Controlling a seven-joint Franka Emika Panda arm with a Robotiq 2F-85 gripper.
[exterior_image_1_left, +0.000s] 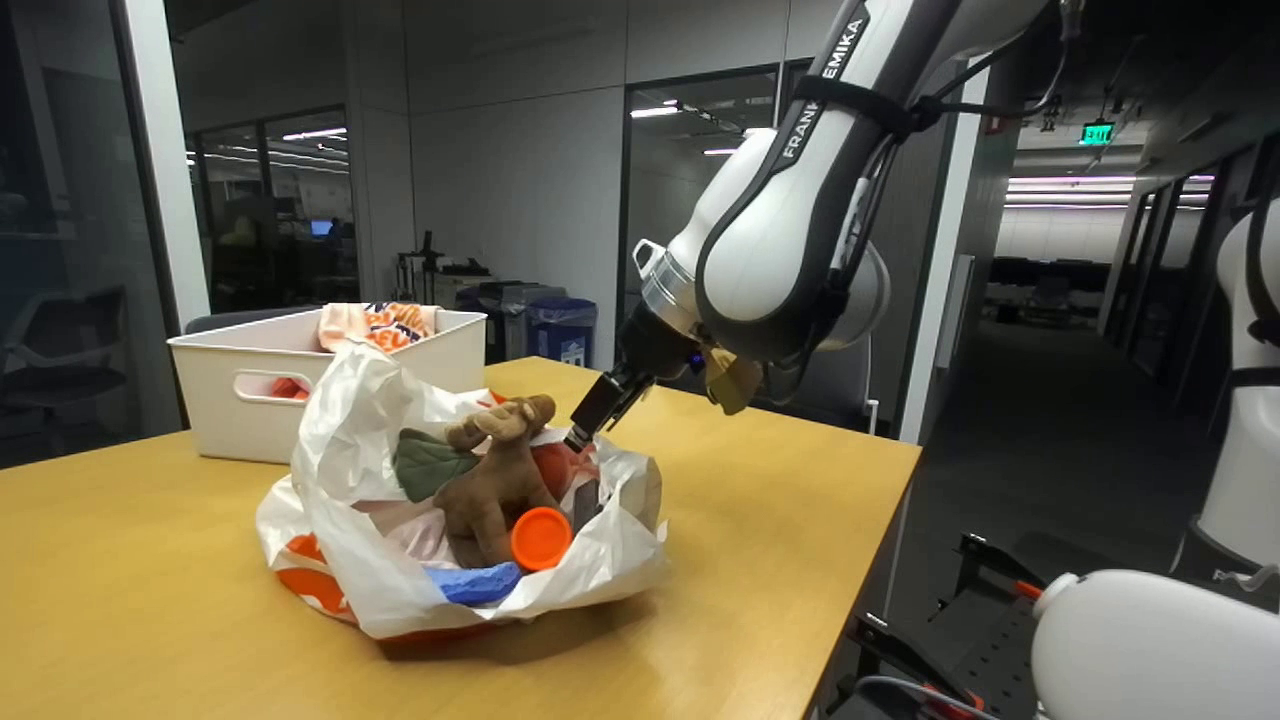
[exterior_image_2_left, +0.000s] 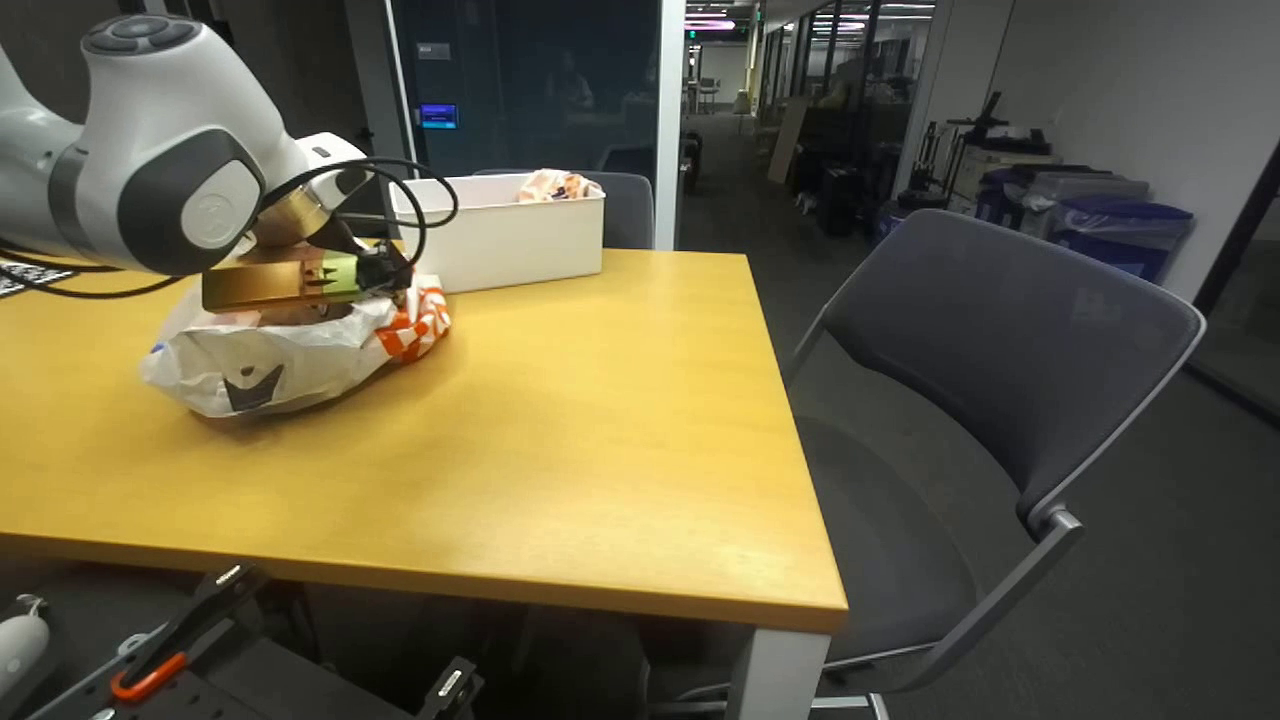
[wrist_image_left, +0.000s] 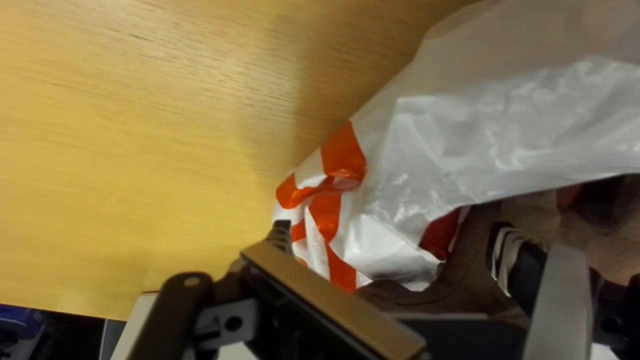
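Presently, gripper (wrist_image_left: 391, 239): released, its fingers (wrist_image_left: 525, 265) spread widely; it is slanted down over the rim of the plastic bag (exterior_image_1_left: 345, 450), near the head of the plush animal (exterior_image_1_left: 495, 495), and whether either is touched cannot be told.
Plastic bag: white with orange print, set on the table (exterior_image_1_left: 750, 520) with its mouth gaping; its crumpled rim is seen between the spread fingers in the wrist view.
Plush animal: brown and antlered, propped upright inside the plastic bag.
Bag contents: a round orange lid (exterior_image_1_left: 541, 538) is placed in front of the plush animal, a blue object (exterior_image_1_left: 475, 583) is laid beside the lid at the rim, and a green leaf-shaped piece (exterior_image_1_left: 430, 463) is partly hidden behind.
White bin (exterior_image_1_left: 240, 400): set beyond the plastic bag in both exterior views, with lettered cloth (exterior_image_1_left: 395, 325) heaped at its top.
Chair (exterior_image_2_left: 1000, 340): dark grey, placed beside the table in an exterior view.
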